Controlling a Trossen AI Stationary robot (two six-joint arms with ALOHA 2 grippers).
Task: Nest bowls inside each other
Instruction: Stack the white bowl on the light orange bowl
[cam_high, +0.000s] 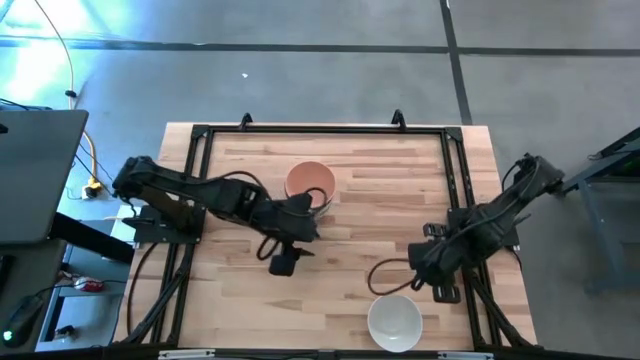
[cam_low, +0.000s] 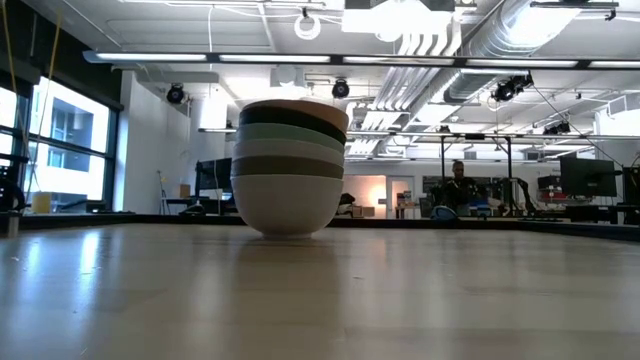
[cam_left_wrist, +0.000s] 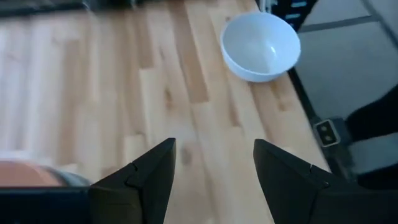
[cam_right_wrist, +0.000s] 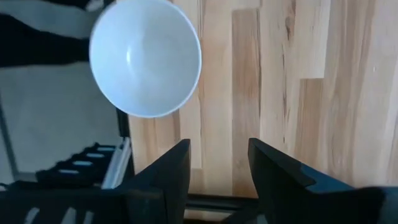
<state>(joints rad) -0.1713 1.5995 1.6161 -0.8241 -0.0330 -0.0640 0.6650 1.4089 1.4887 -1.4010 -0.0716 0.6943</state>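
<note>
High view shows most of the work done: a stack of bowls (cam_high: 310, 183) with the peach-orange bowl (cam_high: 311, 180) on top sits toward the far middle of the table (cam_high: 380, 210), and 1 white bowl (cam_high: 394, 322) stands alone near the front edge, well apart from the stack. From table height the stack (cam_low: 289, 166) reads as several nested layers, a white one at the bottom, then a grey-olive band, a pale mint one, a dark one and the peach rim at the top; the exact count of layers is hard to tell. The left gripper (cam_high: 285, 262) hangs over bare wood just in front of the stack, and its wrist camera shows its fingers (cam_left_wrist: 151, 180) spread wide with nothing between them, the lone white bowl (cam_left_wrist: 260, 45) ahead. The right gripper (cam_high: 428, 282) hovers near the table's right side, just beyond the white bowl; its fingers (cam_right_wrist: 168, 174) are also parted and empty, with that bowl (cam_right_wrist: 145, 57) close by. By my judgement only this last bowl remains to be lifted and set into the stack, and the right gripper is the nearer one.
</note>
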